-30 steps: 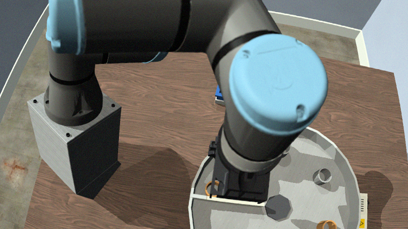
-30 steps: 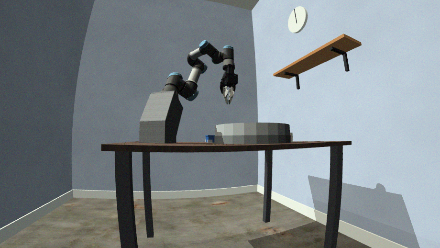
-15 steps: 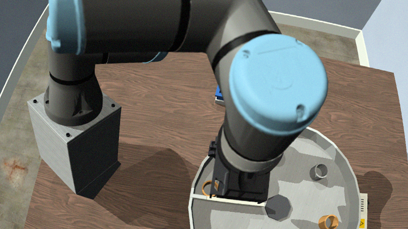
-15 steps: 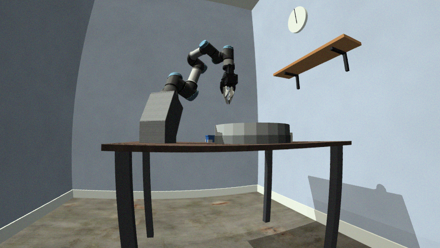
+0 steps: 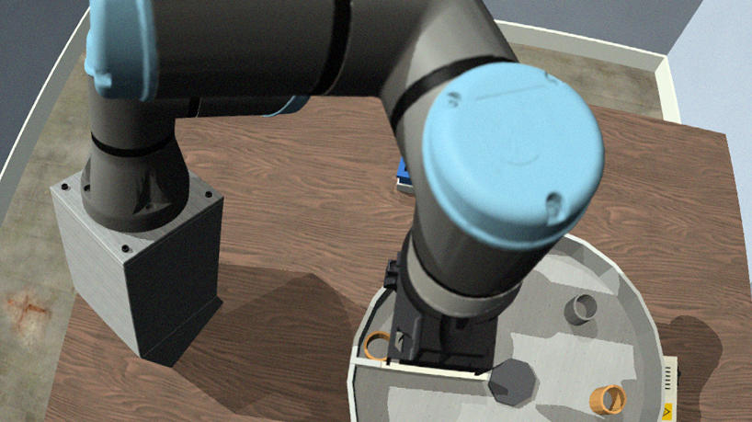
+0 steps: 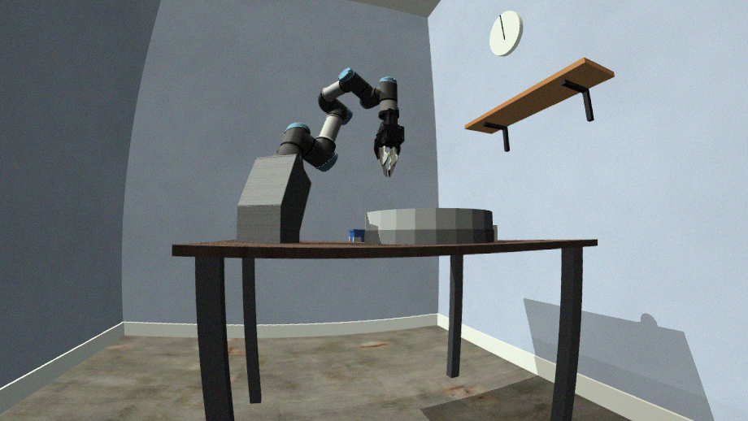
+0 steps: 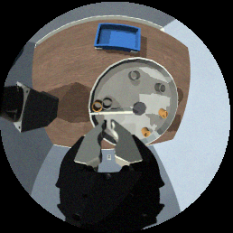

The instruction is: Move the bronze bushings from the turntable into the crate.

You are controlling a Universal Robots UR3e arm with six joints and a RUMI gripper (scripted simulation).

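Observation:
My gripper (image 6: 388, 174) (image 7: 108, 120) is shut and empty, high above the turntable (image 6: 434, 222) (image 7: 119, 86). A bronze bushing (image 5: 366, 346) (image 7: 93, 107) lies by the divider at the turntable's left, beside a steel bushing (image 7: 111, 104). Another bronze bushing (image 5: 598, 401) (image 7: 162, 114) is at the right. A third bronze bushing (image 7: 144, 133) is nearer my gripper in the wrist view. Two more steel bushings lie at the back (image 7: 131, 77) and back right (image 7: 157, 88). The blue crate (image 5: 402, 169) (image 6: 357, 232) (image 7: 138, 41) looks empty in the wrist view; the arm mostly hides it in the top view.
A pale divider bar (image 5: 433, 372) (image 7: 119, 112) runs from the turntable's left rim to the grey centre hub (image 5: 513, 382) (image 7: 139, 108). A small pale box (image 5: 669, 386) adjoins the right side. The robot pedestal (image 5: 172, 278) (image 6: 261, 209) stands left. A wall shelf (image 6: 544, 97) is at the right.

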